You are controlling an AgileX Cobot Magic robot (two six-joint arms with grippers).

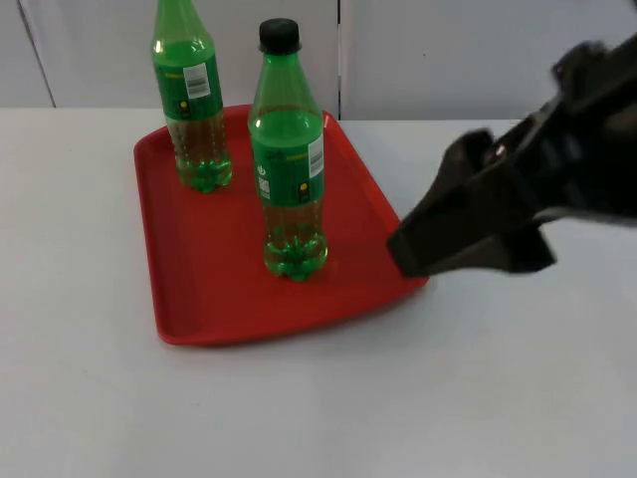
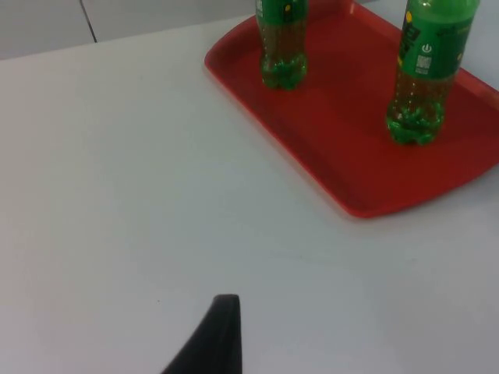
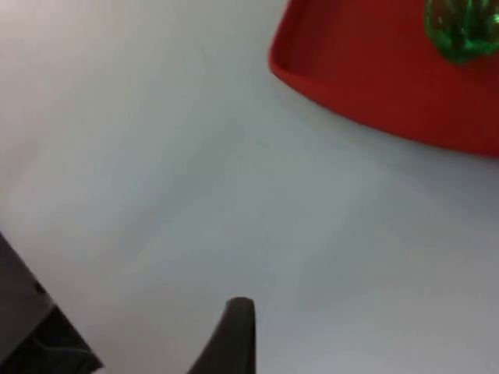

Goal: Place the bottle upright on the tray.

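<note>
A white table top (image 1: 90, 398) carries a red rectangular plastic tray (image 1: 204, 289), on which two green plastic bottles stand upright: a black-capped one (image 1: 289, 164) near the middle and another (image 1: 191, 95) at 11 o'clock. The right gripper (image 1: 413, 261) hangs at the tray's 3 o'clock edge, holding nothing; whether it is released or clenched cannot be told. The left gripper (image 2: 214, 335) waits above bare table at the tray's 9 o'clock side, its state likewise untellable.

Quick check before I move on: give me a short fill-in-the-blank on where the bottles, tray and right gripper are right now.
1. Both green bottles, the near bottle and the far bottle, stand ____ on the tray.
2. The tray is ____ in colour.
3. The near bottle has a ____ cap.
4. The right gripper is beside the tray's ____ edge in the top view.

Missing words: upright; red; black; right
</note>
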